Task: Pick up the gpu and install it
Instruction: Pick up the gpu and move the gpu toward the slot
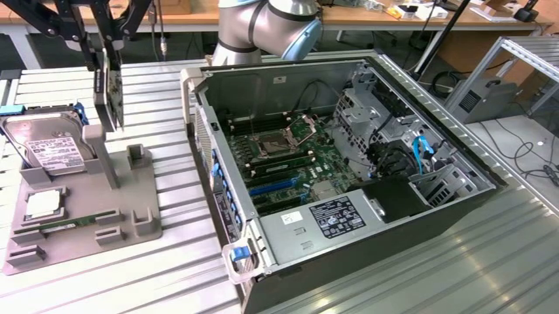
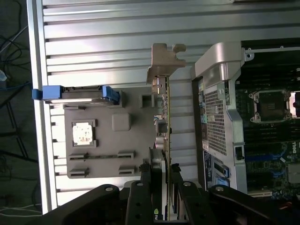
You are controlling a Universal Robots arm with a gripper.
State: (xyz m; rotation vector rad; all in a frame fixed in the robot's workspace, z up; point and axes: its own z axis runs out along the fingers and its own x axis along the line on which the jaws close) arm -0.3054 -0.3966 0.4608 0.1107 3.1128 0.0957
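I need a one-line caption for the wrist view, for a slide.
The gpu, gripped edge-on between the jaws, over the grey parts tray beside the open computer case.

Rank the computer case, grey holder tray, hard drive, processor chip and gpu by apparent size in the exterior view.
1. computer case
2. grey holder tray
3. hard drive
4. processor chip
The gpu is seen edge-on as a thin strip, so I leave it unranked against the hard drive.
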